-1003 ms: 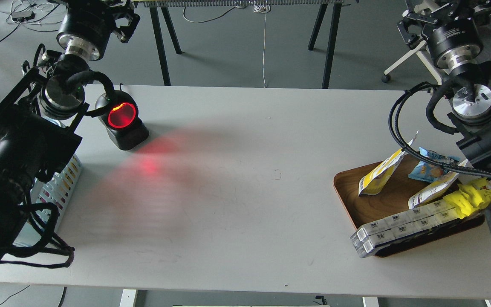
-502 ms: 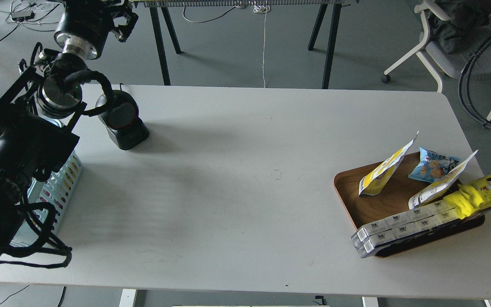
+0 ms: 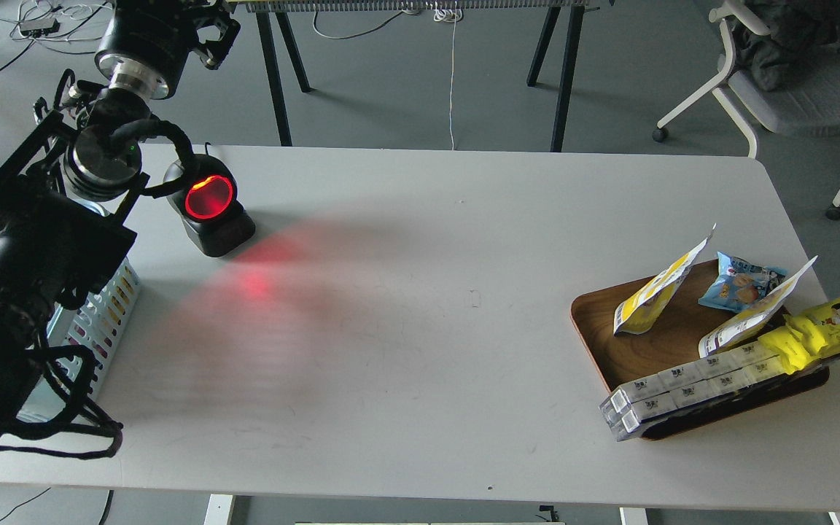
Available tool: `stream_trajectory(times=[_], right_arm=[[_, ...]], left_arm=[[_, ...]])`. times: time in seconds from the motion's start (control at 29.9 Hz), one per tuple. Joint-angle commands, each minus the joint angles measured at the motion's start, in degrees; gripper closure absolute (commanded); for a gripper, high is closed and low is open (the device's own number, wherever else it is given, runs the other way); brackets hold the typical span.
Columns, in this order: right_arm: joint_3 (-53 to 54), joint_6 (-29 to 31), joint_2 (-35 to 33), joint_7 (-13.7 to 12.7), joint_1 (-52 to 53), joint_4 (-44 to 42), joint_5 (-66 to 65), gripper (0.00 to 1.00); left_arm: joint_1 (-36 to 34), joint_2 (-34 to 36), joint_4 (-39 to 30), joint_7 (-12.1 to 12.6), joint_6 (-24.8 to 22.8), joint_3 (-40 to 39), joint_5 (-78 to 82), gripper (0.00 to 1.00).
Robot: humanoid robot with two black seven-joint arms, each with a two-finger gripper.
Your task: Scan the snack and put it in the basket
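left arm raised, pincer (image 3: pixel 210 33) dark, state unclear | right arm unseen

One head view is covering the scene, looking forward and down from above the near edge of the white table (image 3: pixel 420 328), which is filling most of the frame from a moderate height. The basket (image 3: pixel 110 310) is sitting at the left edge, the wooden tray (image 3: pixel 595 343) at the right, the scanner (image 3: pixel 210 205) toward the far left. Beyond the far edge the floor, table legs and a chair (image 3: pixel 784 87) are showing (the lens is tilting steeply, yet catching the room). The left arm (image 3: pixel 41 248) is entering from the lower left. No second view is sharing anything.
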Motion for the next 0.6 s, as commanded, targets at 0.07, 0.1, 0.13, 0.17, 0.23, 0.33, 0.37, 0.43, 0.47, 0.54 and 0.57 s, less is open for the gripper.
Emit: stream_trajectory(times=[0.07, 0.1, 0.13, 0.17, 0.23, 0.33, 0.37, 0.43, 0.47, 0.54, 0.57], right_arm=[[-10.14, -1.85, -0.22, 0.03, 8.33, 8.61, -9.47, 0.01], [-11.46, -2.02, -0.4, 0.03, 9.13, 10.54, -10.52, 0.01], [-12.51, -2.2, -0.49, 0.03, 10.0, 12.04, -12.01, 0.01], [-13.65, -2.38, -0.49, 0.03, 10.88, 13.27, -14.37, 0.01], [-15.85, -3.43, -0.49, 0.03, 12.47, 14.34, -20.43, 0.01], [-20.16, -7.46, -0.05, 0.03, 14.14, 14.51, -28.53, 0.01], [-21.39, -8.87, 0.04, 0.03, 14.58, 14.78, -30.2, 0.01], [-23.67, -10.46, 0.04, 0.03, 15.98, 17.23, -33.54, 0.01], [-24.73, -10.55, 0.04, 0.03, 16.86, 18.81, -35.39, 0.01], [-27.1, -10.81, 0.04, 0.03, 18.79, 21.62, -38.64, 0.01], [-28.07, -10.81, -0.05, 0.03, 19.41, 22.59, -39.61, 0.01]], left_arm=[[0.14, 0.06, 0.08, -0.18, 0.0, -0.09, 0.0, 0.0], [0.05, 0.06, 0.08, -0.18, 0.0, -0.09, 0.0, 0.0], [0.05, 0.06, 0.08, -0.18, 0.0, 0.0, 0.08, 0.0], [0.05, 0.06, 0.08, -0.18, 0.0, -0.09, 0.09, 0.0], [0.05, 0.06, 0.08, -0.18, 0.0, 0.0, 0.09, 0.0], [0.14, -0.03, 0.08, -0.18, 0.0, 0.0, 0.09, 0.0], [0.22, -0.12, 0.08, -0.18, 0.0, 0.0, 0.09, 0.0], [0.23, -0.12, 0.08, -0.27, 0.08, 0.0, 0.09, 0.0], [0.23, -0.12, 0.08, -0.27, 0.08, 0.0, 0.09, 0.0], [0.23, -0.03, 0.08, -0.44, 0.0, 0.0, 0.17, 0.0], [0.23, -0.03, 0.16, -0.62, 0.0, 0.0, 0.17, 0.0]])
